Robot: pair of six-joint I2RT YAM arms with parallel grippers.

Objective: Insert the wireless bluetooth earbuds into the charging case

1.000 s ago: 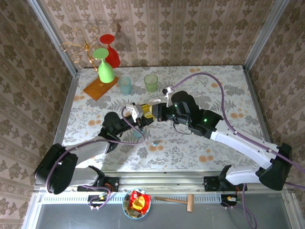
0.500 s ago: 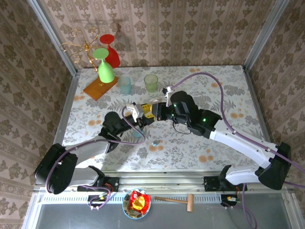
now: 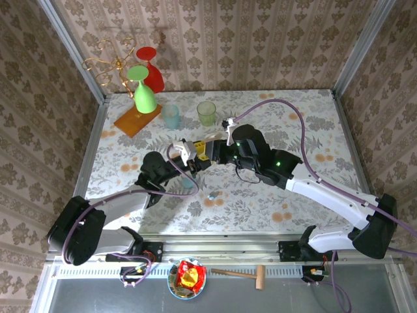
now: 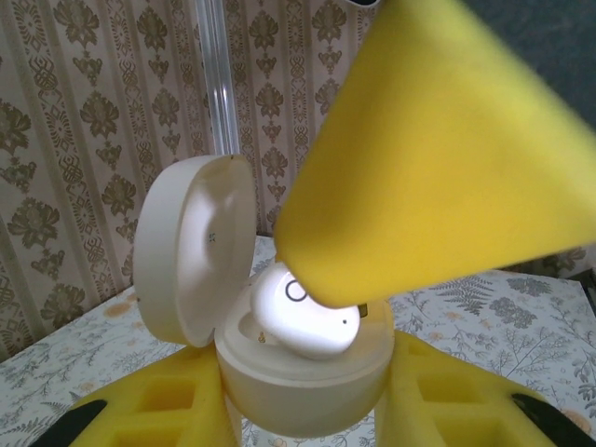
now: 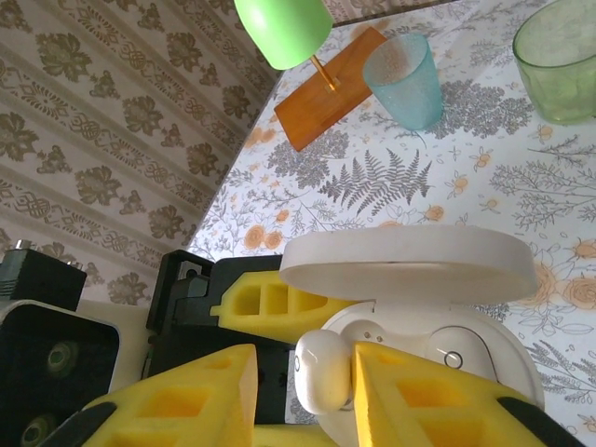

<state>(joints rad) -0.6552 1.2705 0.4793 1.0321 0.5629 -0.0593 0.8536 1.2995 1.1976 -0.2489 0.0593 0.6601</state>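
Observation:
My left gripper (image 4: 303, 402) is shut on the round white charging case (image 4: 307, 391), holding its base above the table with the lid (image 4: 191, 247) swung open. A white earbud (image 4: 307, 317) sits in the case, and a yellow finger of the right gripper presses close over it. In the right wrist view, my right gripper (image 5: 303, 368) stands open at the case's rim. An earbud (image 5: 321, 372) leans on its right finger (image 5: 419, 400), with a gap to the left finger. A second earbud (image 5: 453, 358) lies seated in the case (image 5: 484, 349). Both grippers meet mid-table (image 3: 201, 156).
A small pale-blue bud (image 3: 213, 194) lies on the floral table (image 3: 293, 130) in front of the grippers. At the back stand a blue cup (image 3: 171, 116), a green cup (image 3: 206, 113) and a wooden board (image 3: 137, 120) with an upturned green glass (image 3: 143, 91).
The right gripper's jaws have widened, so its left finger now stands off the earbud. Both arms have stayed almost where they were.

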